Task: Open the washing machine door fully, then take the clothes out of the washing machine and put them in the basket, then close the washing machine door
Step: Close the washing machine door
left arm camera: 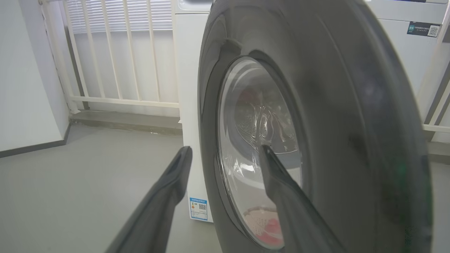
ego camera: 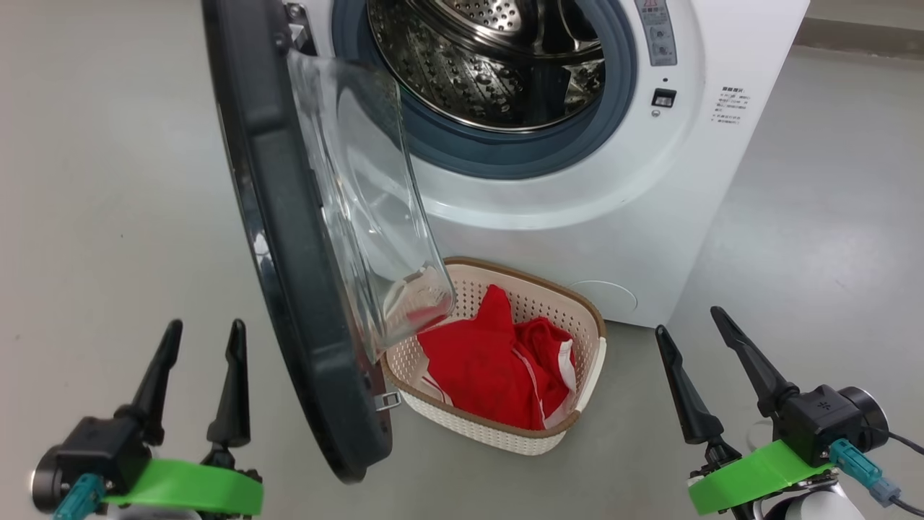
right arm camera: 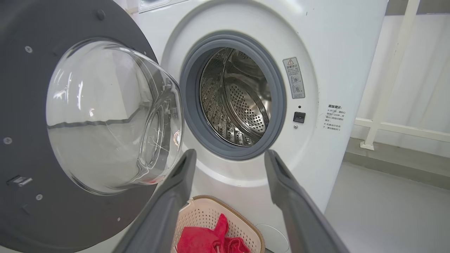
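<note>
The washing machine (ego camera: 577,238) stands with its steel drum (ego camera: 491,65) exposed, and no fabric shows in it. The washing machine door (ego camera: 289,238) hangs open on the left, edge-on to me, its glass bowl over the basket (ego camera: 592,339). The red clothes (ego camera: 491,368) lie inside the basket, on the floor before the machine. My left gripper (ego camera: 205,328) is open and empty, left of the door. My right gripper (ego camera: 687,321) is open and empty, right of the basket. The left wrist view faces the door's outer face (left arm camera: 351,105). The right wrist view shows the door's inner side (right arm camera: 21,105), the basket (right arm camera: 200,214) and clothes (right arm camera: 200,240).
Grey floor (ego camera: 108,180) stretches on both sides of the machine. A white railing (left arm camera: 116,52) runs behind it on the left, and its posts (right arm camera: 397,70) stand to the right. The machine's white body (left arm camera: 404,52) shows behind the door.
</note>
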Tool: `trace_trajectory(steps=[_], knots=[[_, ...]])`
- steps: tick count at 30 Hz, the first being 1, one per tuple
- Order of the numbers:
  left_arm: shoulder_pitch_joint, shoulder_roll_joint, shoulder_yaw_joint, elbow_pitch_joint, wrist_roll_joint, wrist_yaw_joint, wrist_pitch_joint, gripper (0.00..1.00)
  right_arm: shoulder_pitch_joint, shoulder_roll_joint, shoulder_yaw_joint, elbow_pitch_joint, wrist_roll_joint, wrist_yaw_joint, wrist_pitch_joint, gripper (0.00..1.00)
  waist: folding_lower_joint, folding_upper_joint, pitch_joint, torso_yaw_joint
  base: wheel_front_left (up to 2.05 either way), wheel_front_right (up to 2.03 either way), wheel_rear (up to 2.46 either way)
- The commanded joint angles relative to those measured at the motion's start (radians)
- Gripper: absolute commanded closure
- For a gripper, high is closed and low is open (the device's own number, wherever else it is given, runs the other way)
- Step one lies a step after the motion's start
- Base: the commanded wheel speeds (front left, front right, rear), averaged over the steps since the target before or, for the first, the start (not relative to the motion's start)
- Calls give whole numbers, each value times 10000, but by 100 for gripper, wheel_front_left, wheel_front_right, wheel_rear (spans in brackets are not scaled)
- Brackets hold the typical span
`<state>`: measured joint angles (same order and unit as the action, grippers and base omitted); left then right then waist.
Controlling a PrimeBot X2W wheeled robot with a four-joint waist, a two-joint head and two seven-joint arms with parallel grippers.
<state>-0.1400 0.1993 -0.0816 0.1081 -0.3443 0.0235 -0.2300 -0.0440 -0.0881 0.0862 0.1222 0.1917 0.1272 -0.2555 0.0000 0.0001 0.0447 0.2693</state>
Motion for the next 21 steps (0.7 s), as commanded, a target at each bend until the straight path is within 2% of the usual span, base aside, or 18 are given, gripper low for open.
trace_trajectory(steps=[1, 21], knots=[[-36, 129, 412, -173, 14, 105, -108, 0, -67, -4, 280, -225, 65, 35, -63, 0, 0, -1, -78, 14, 0, 0, 0], [983, -345, 395, -198, 110, 626, -269, 0, 135, 107, 280, -269, 44, 35, -63, 0, 0, -1, -307, 101, 0, 0, 0]])
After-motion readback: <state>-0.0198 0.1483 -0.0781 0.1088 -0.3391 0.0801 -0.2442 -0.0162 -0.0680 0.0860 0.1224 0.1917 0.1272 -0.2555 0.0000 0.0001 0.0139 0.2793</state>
